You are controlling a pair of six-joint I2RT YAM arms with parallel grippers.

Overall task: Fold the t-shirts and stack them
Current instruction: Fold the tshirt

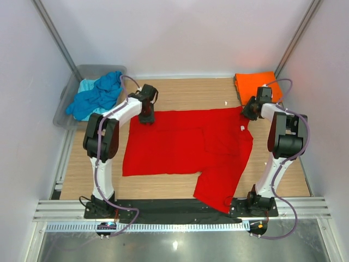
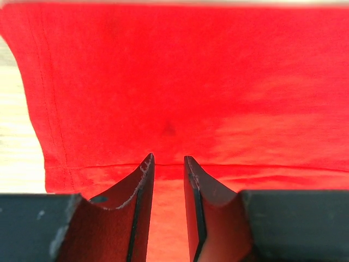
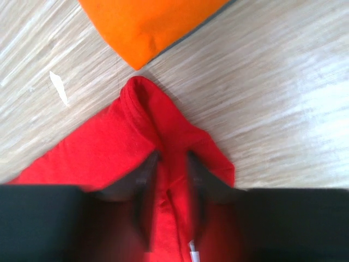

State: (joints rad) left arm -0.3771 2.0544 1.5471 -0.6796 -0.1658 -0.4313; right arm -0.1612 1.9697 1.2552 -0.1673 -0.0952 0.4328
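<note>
Your red t-shirt (image 1: 185, 144) lies spread across the middle of the tabletop (image 1: 191, 90), bright and plain, mostly flat, with faint straight creases crossing its centre. One part of it trails off toward 5 o'clock, reaching the black rail at the near edge between the arm bases. A small white tag (image 1: 242, 128) shows on the cloth near its 2 o'clock corner.

Your left tool (image 1: 146, 117) sits on the shirt's far edge at about 11 o'clock. In the left wrist view its fingers (image 2: 139, 185) stand close together with red cloth seen through the narrow gap, but it is not grasping the red t-shirt there. A stitched hem line runs across the cloth just past the fingertips.

Your right tool (image 1: 248, 112) is at the shirt's 2 o'clock corner. The right wrist view shows that corner bunched into a raised ridge running between the two fingers. The picture is blurred there, but the tool is opening, letting go of the ridge.

The orange t-shirt (image 1: 256, 84) lies folded flat in the 1 o'clock corner of the tabletop, just beyond the red corner but apart from it. At 10 o'clock a blue t-shirt (image 1: 98, 95) lies crumpled over the rim of the grey tub (image 1: 82, 71), with a pale turquoise t-shirt (image 1: 86, 85) beneath it. A small white scrap (image 1: 226, 102) lies on the bare wood near 1 o'clock.
</note>
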